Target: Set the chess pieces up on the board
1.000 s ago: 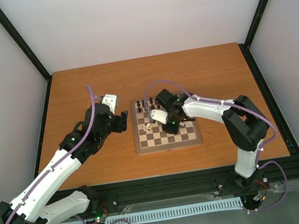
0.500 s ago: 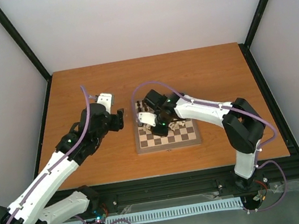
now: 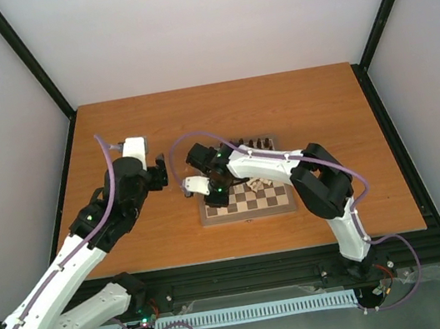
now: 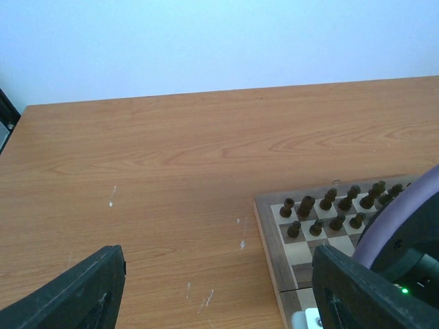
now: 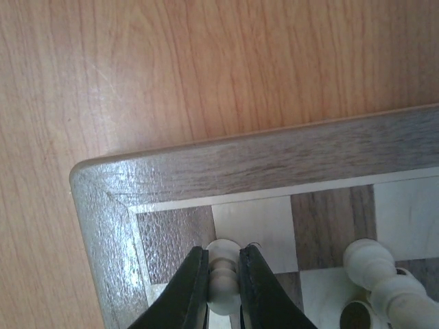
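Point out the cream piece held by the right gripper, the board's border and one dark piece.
cream piece [image 5: 223, 260]: right wrist view, its rounded top.
board [image 5: 274, 161]: right wrist view, its brown border.
dark piece [image 4: 306, 203]: left wrist view, its upper part.

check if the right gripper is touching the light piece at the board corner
Touching: right wrist view shows the right gripper clamped on the light piece, no gap.
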You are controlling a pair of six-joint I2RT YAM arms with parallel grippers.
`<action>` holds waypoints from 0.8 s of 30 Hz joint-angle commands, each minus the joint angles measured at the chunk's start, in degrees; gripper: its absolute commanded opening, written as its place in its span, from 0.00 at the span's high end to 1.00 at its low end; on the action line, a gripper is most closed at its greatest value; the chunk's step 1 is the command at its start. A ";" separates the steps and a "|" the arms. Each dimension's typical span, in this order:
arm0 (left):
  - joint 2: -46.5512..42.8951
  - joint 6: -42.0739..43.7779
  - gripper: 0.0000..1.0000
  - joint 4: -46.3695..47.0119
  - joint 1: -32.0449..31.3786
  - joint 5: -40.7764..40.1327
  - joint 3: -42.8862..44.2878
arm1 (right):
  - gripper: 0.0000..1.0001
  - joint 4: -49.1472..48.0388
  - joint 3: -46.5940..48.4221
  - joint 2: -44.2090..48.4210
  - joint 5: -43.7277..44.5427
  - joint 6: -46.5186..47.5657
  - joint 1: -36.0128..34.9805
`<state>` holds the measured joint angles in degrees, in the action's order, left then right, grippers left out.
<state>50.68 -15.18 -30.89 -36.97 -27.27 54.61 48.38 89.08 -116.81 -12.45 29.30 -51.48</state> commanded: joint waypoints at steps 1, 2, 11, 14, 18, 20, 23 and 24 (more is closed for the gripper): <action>-0.69 -0.81 0.24 0.11 0.50 -2.10 1.29 | 0.94 1.78 2.88 -1.47 2.05 -0.91 -0.97; -0.74 -0.82 0.24 0.09 0.53 -2.05 1.29 | 0.94 1.80 3.08 -1.82 2.57 -1.05 -0.99; -1.05 -0.64 0.24 0.21 0.50 -1.58 1.40 | 0.93 2.24 4.68 -4.24 3.76 -1.49 -1.07; -1.00 -0.50 0.24 0.14 0.53 -1.53 1.45 | 0.92 2.17 4.80 -4.56 3.78 -1.54 -1.06; -0.99 -0.55 0.23 0.15 0.54 -1.53 1.46 | 0.86 2.18 4.88 -4.37 3.57 -1.74 -1.07; -0.97 -0.41 0.24 0.09 0.55 -1.56 1.42 | 0.82 2.09 4.85 -3.65 3.69 -1.79 -1.07; -1.08 -0.46 0.24 0.17 0.50 -1.51 1.40 | 0.78 2.35 4.94 -2.06 3.69 -1.59 -1.06; -1.10 -0.39 0.24 0.20 0.50 -1.53 1.40 | 0.76 2.59 5.05 -1.50 3.54 -1.37 -1.07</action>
<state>50.43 -15.22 -30.92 -36.95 -28.10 54.61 50.11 93.41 -119.81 -9.41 27.77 -51.86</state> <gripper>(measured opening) 0.764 0.218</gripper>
